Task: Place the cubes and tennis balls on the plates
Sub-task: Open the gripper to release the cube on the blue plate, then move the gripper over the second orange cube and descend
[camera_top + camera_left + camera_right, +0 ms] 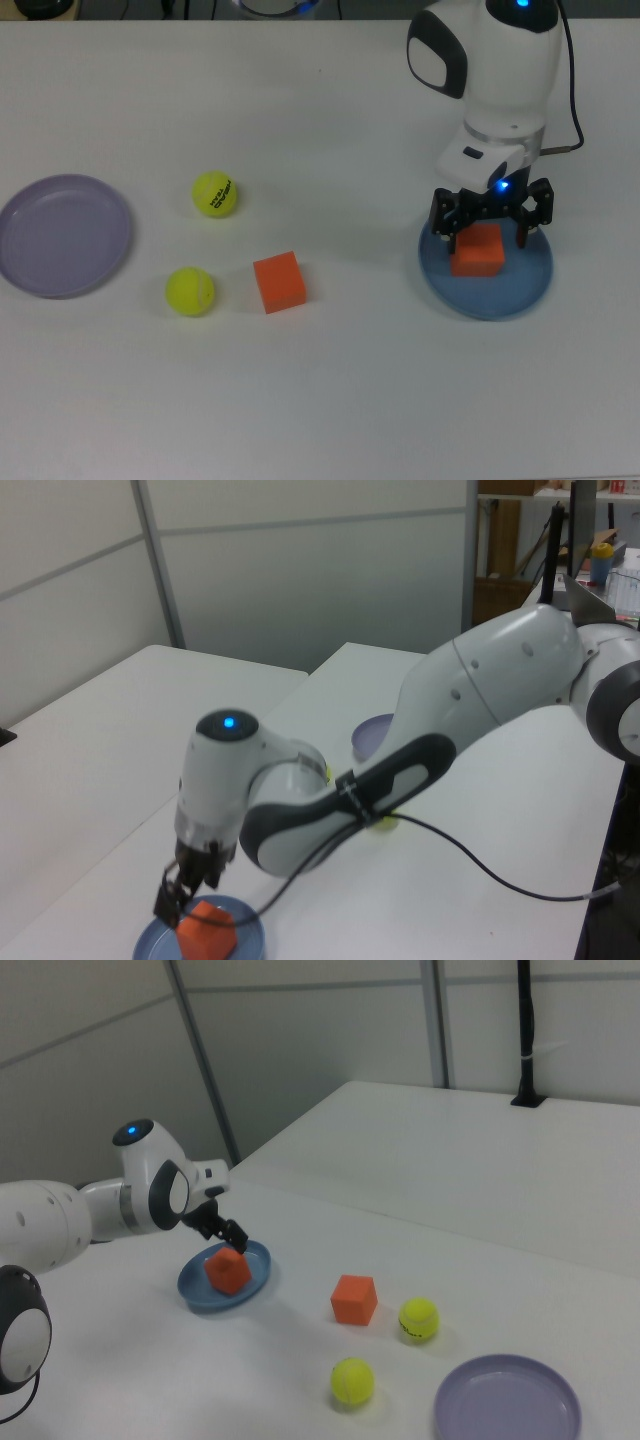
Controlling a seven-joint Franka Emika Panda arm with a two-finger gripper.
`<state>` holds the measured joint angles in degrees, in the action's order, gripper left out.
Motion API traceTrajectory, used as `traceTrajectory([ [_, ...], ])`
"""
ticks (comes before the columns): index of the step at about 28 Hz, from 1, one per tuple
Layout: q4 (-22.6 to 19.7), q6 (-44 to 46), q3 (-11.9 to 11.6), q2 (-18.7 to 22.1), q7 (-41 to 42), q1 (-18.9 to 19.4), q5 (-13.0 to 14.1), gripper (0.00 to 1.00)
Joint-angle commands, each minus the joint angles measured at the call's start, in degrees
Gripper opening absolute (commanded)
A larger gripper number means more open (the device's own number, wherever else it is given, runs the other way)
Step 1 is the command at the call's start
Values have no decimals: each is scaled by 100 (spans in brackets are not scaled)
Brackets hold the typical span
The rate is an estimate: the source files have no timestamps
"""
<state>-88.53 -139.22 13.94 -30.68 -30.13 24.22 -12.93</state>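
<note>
— So, where does the first orange cube sit?

— On the blue plate, toward the top view's right. It rests inside the rim, a little toward the edge nearer the arm. The left view shows it tilted on one corner or edge, not flat.

— And the gripper?

— Spread wide. In the top view its two black fingers stand to either side of the cube with clear gaps, so nothing is clasped. It hangs low over the plate, just above the cube's far side.

— What about the other pieces?

— A second orange cube lies on the bare white table, near the middle of the top view. Two tennis balls are to its left in the top view: the lettered tennis ball farther up, the plain tennis ball lower down, just beside the cube but not touching it.

— And the second plate?

— A lavender plate sits at the top view's far left edge, well apart from the blue one. Nothing is on it.

— Does the right view agree?

— Yes. There the blue plate with its cube is on the right view's left, the loose cube and balls in the middle, the lavender plate at the lower right.
</note>
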Motion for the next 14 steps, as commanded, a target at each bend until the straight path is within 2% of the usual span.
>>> traceTrajectory([
  [1,-24,316,-5,291,647,-408,-17,100],
  [4,-15,536,-32,352,1323,-663,158,100],
  [5,-6,580,-58,379,1804,-812,385,100],
  [7,11,633,-119,414,2264,-936,624,100],
  [10,20,756,-374,467,2871,-998,914,100],
  [11,20,861,-557,493,3238,-998,1089,100],
  [14,107,1037,-769,484,3697,-998,1345,100],
])
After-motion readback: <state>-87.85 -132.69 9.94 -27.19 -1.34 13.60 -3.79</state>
